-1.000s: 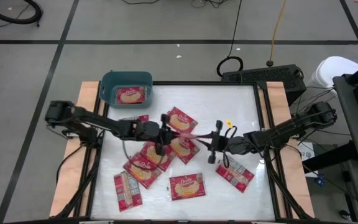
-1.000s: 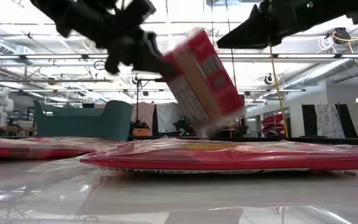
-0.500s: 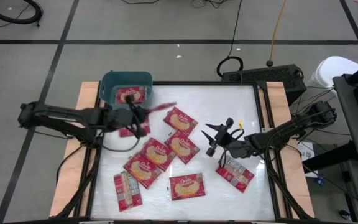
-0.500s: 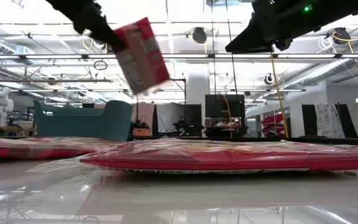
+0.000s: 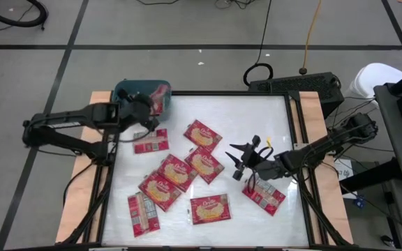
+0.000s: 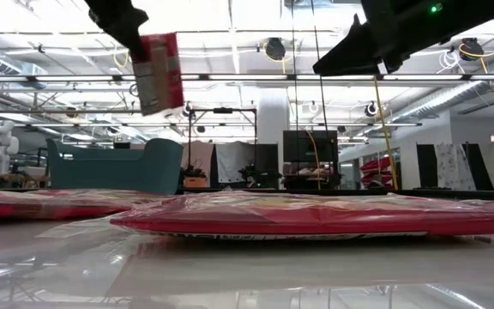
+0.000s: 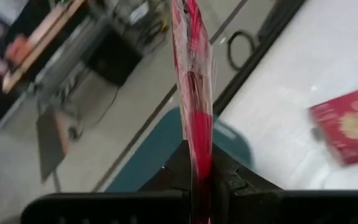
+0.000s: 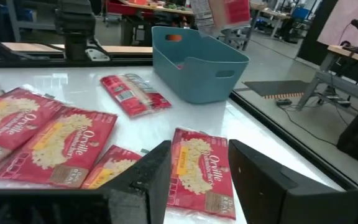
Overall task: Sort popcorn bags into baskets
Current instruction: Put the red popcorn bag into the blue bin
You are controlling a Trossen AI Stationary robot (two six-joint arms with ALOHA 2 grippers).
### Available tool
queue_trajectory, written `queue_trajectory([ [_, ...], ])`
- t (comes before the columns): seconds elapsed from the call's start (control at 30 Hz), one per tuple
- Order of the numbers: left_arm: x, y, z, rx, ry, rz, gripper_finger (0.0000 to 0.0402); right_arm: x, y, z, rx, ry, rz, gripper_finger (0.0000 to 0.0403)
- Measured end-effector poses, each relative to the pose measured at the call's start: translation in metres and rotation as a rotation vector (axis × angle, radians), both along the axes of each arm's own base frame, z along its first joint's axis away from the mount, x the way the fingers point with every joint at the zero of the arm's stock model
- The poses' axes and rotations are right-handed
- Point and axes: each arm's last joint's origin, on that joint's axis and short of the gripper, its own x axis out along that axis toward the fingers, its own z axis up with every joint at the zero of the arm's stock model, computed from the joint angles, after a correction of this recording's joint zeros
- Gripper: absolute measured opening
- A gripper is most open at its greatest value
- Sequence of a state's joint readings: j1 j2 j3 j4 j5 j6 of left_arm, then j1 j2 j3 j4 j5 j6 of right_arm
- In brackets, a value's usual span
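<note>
My left gripper [image 5: 147, 111] is shut on one red popcorn bag [image 5: 160, 97] and holds it in the air over the teal basket [image 5: 127, 88] at the table's far left corner. In the low view this bag [image 6: 159, 73] hangs above the basket [image 6: 114, 167]. Several more popcorn bags lie flat on the white table, among them one [image 5: 202, 134] near the middle and one [image 5: 210, 208] toward the near edge. My right gripper [image 5: 234, 162] stands open right of the middle, above the table, with nothing between its fingers [image 8: 138, 180]. My left gripper pinches the bag's end [image 7: 199, 167] between its two fingers; the flat packet stands edge-on between them. In the low view the fingers come from above at a slant and hold the bag's upper end [image 6: 144, 43]. The bag hangs below them, nearly upright, clear of the table and the basket.
A bag with its pale back up [image 5: 151, 143] lies just near of the basket. Another bag [image 5: 264, 196] lies by my right arm. Bare table shows along the far right.
My left gripper has gone up and toward the table's far left corner with the bag, turning as it went; the bag, first tilted over the middle, now hangs nearly upright above the basket. My right gripper, first at the bag's other end, has opened and stayed in place.
</note>
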State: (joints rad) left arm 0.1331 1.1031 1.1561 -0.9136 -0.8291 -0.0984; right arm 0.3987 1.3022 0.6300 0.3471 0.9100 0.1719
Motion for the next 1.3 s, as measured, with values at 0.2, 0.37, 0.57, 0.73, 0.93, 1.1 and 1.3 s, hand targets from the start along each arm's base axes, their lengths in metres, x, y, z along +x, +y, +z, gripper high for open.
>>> queue_trajectory([
  [0.2,-0.001,0.026,-0.019,-0.085,0.065,0.228,0.0018,-0.001,0.004,0.0,0.006,-0.003,0.013,0.0153],
  [0.37,-0.007,0.049,-0.039,-0.175,0.153,0.442,0.0018,-0.002,0.006,0.0,0.025,-0.013,0.019,0.0153],
  [0.57,-0.007,0.072,-0.063,-0.249,0.254,0.598,0.0036,-0.003,0.007,-0.001,0.04,-0.02,0.021,0.0153],
  [0.73,-0.003,0.087,-0.082,-0.316,0.313,0.636,0.0041,-0.002,0.008,-0.001,0.055,-0.02,0.04,0.0153],
  [0.93,0.006,0.103,-0.094,-0.38,0.31,0.609,0.0045,-0.002,0.008,-0.001,0.065,-0.016,0.063,0.0153],
  [1.1,0.013,0.109,-0.098,-0.436,0.261,0.554,0.0082,-0.002,0.009,-0.001,0.065,-0.015,0.065,0.0153],
  [1.3,0.02,0.108,-0.098,-0.467,0.213,0.489,0.0179,-0.003,0.012,-0.001,0.077,-0.022,0.072,0.0153],
])
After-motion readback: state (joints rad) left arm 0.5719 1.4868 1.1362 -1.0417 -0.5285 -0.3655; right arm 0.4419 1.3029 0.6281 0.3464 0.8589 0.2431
